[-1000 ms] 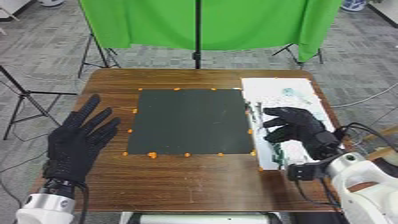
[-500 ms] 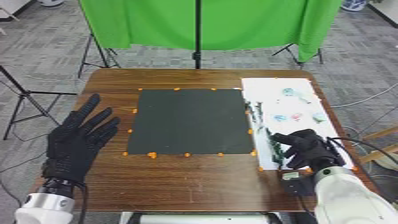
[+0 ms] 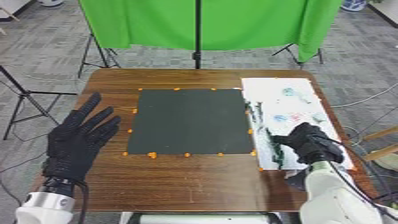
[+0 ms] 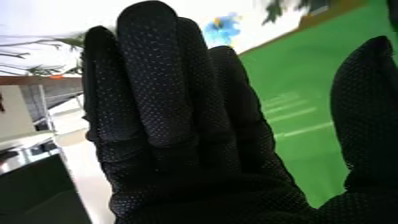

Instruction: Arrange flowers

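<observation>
The desk [image 3: 191, 182] has a dark square mat [image 3: 191, 121] at its middle, edged by small orange dots [image 3: 152, 155]. A wide strip of brown wood runs between the mat and the near edge, a narrower one along the far edge, and another between the mat and the left hand [image 3: 73, 145]. Close beside the mat's right side lies a white sheet [image 3: 265, 90], stretching along the desk's right part toward its right edge.

The flowers are on the sheet: a blue bloom [image 3: 288, 92] toward the far end, then another blue one [image 3: 280, 118] beside a pink one [image 3: 297, 117] farther down. Green stems [image 3: 277, 152] lie along the side nearest the mat.

The right hand [image 3: 313, 145] is over the near part of the sheet, next to the stems; whether it touches them I cannot tell. In the right wrist view its fingers are straight and side by side, the thumb held well away from them. Its forearm crosses the near right corner of the desk, covering part of that way in. The left hand is over the left side, fingers straight and somewhat spread.

Beyond the far edge hang a green cloth [image 3: 142, 25] and an upright black pole [image 3: 198, 35]; a tripod [image 3: 27, 95] stands off to the left.
</observation>
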